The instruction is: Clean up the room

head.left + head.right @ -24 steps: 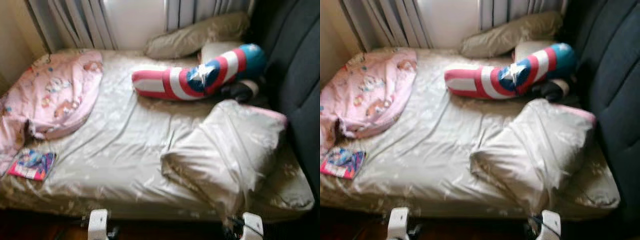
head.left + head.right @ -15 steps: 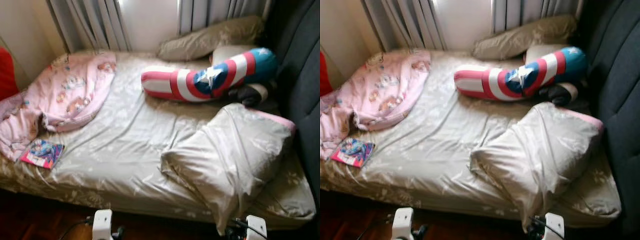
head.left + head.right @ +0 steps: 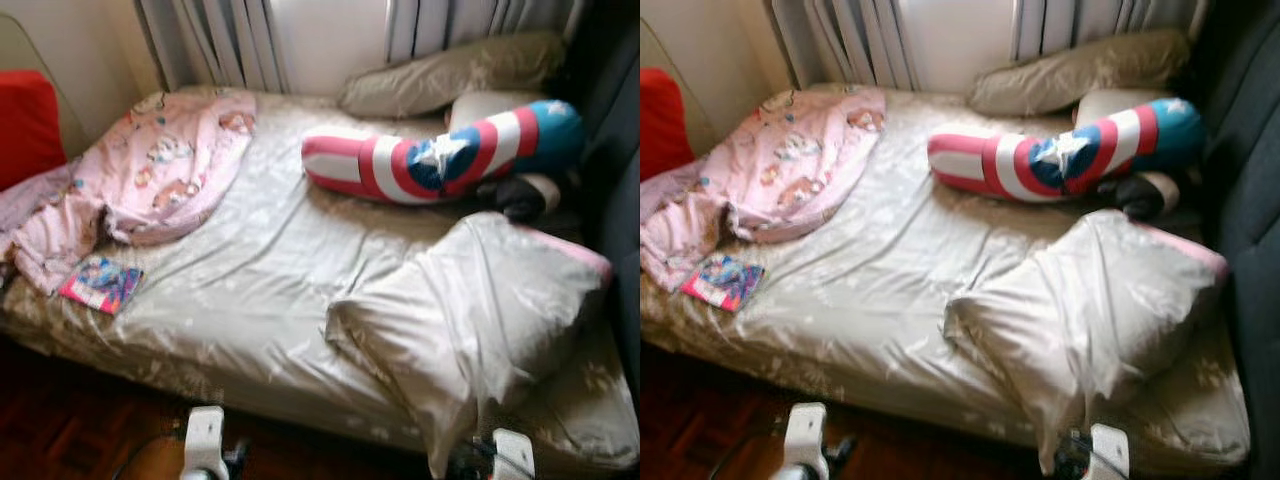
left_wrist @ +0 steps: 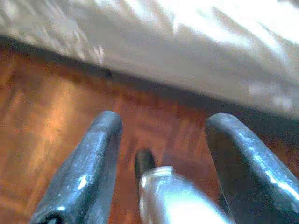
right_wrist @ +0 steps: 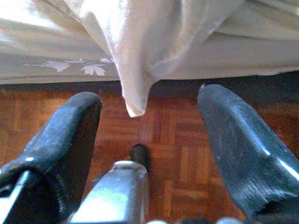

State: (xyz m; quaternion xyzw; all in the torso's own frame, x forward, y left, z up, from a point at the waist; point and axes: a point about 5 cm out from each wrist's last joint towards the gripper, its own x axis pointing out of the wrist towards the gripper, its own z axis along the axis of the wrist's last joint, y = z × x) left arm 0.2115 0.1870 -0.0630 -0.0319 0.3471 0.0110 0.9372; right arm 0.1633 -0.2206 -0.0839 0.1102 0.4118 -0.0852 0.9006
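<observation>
While both arms hang low at the bedside, the left gripper [image 4: 161, 140] and right gripper [image 5: 147, 121] hold nothing, fingers spread wide over the parquet floor [image 4: 56, 112]. Just past the right one, a corner of the beige pillow [image 3: 480, 320] droops off the bed [image 3: 250, 290]. Farther up lie a red, white and blue bolster [image 3: 440, 155], a crumpled pink blanket [image 3: 150, 180] and, beside it near the edge, a colourful book [image 3: 100, 284].
</observation>
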